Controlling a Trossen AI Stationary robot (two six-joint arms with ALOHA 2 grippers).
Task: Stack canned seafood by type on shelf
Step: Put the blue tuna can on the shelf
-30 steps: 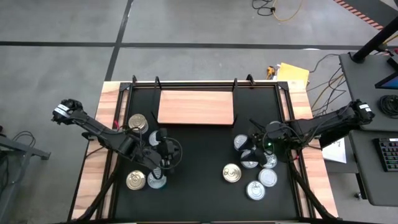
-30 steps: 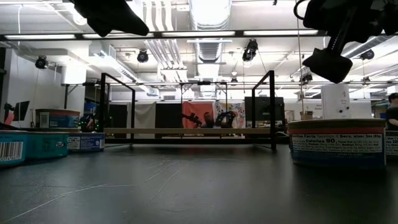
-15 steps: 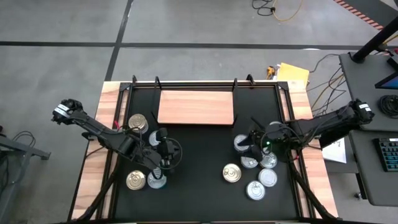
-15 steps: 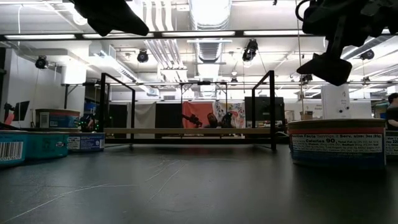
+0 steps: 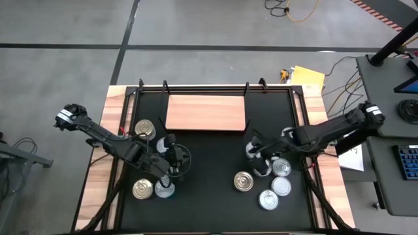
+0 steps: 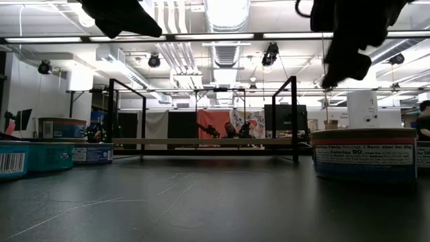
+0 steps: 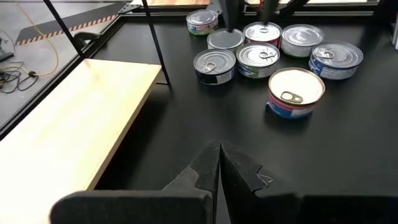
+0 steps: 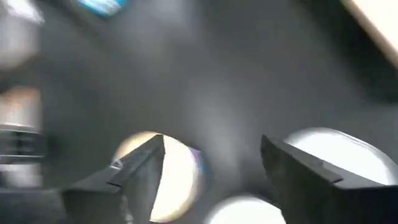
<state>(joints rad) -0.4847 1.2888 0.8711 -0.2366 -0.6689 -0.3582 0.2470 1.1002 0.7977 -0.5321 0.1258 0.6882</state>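
The shelf point(image 5: 206, 112) is a light wooden board at the table's far middle, bare on top; it also shows in the left wrist view point(image 7: 74, 124). Several tins point(image 5: 281, 168) sit in a cluster on the table's right, one gold-topped tin point(image 5: 243, 181) among them. More tins stand on the left: one point(image 5: 145, 127) near the shelf's left end and two point(image 5: 142, 189) toward the near edge. My right gripper point(image 8: 211, 162) is open and hovers above the right cluster's far-left tin point(image 5: 253, 149), touching nothing. My left gripper point(image 7: 219, 163) is shut and hangs over bare table near the left tins.
Black posts point(image 5: 247, 127) stand at the shelf's corners. The black table has a wooden rim point(image 5: 98, 189). A bare strip of table lies between the two tin groups and in front of the shelf. A large tin point(image 6: 363, 154) stands close to the low camera.
My right gripper has moved toward the table's left and slightly toward the far edge, from over the middle of the right cluster to over its far-left tin, as the arm stretched out. No tin has moved.
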